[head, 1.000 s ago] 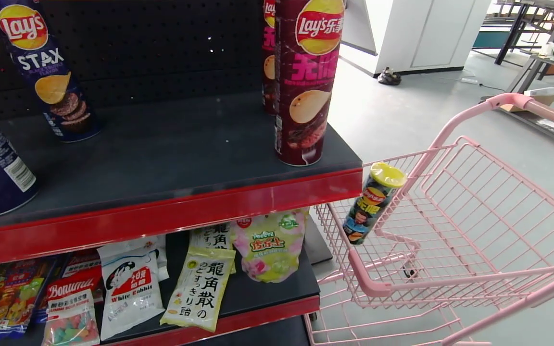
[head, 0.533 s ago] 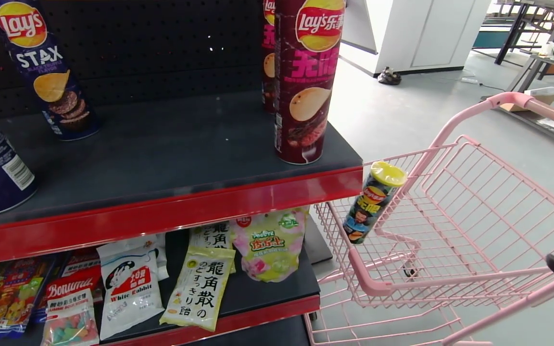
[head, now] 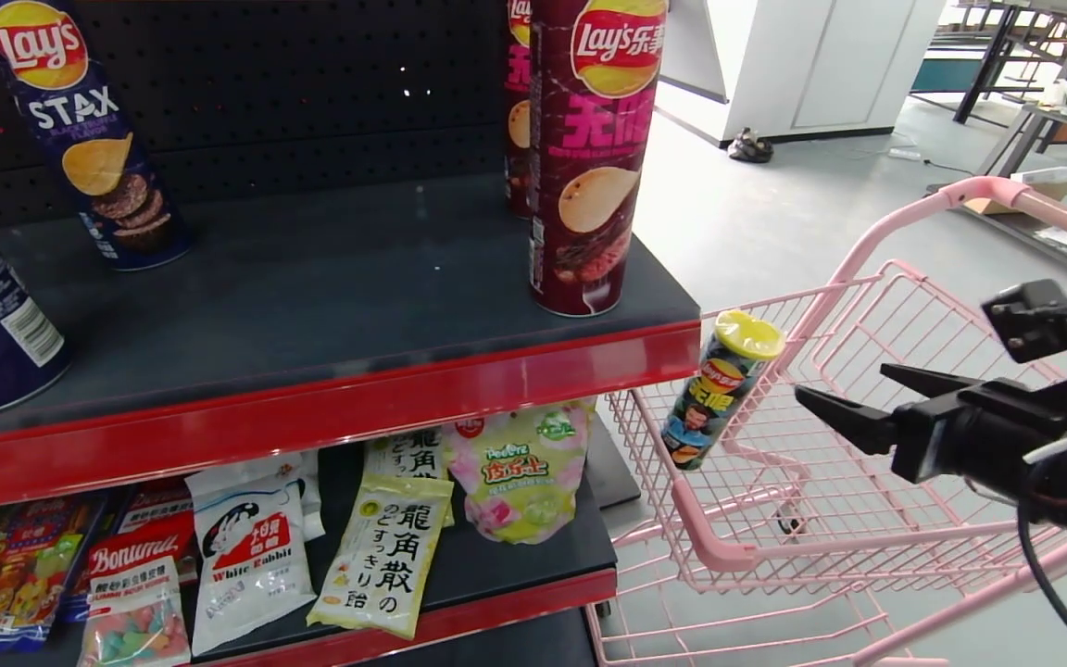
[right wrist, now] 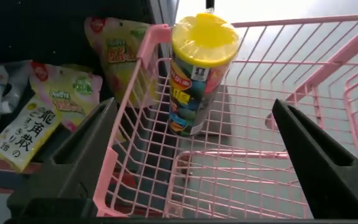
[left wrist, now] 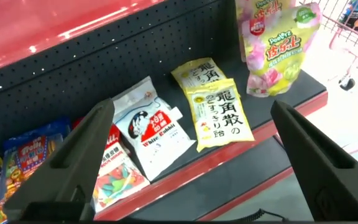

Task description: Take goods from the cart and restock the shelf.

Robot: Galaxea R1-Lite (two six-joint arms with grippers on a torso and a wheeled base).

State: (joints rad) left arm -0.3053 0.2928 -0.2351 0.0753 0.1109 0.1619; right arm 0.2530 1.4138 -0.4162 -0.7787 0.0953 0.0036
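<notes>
Since the chip can (head: 721, 389) leans tilted in the corner of the cart (head: 700, 533) nearest the shelf (head: 330, 408), propped on the wire wall, it likely handles as light, stiff and smooth, apt to slip or dent under a hard squeeze. The mid-body, below the yellow lid (head: 748, 335), looks the safest hold. The right gripper (head: 841, 383) hangs over the cart near the can, apart from it, jaws spread wide. The left gripper (left wrist: 191, 104), jaws also spread, faces the candy bags (left wrist: 219, 112).
</notes>
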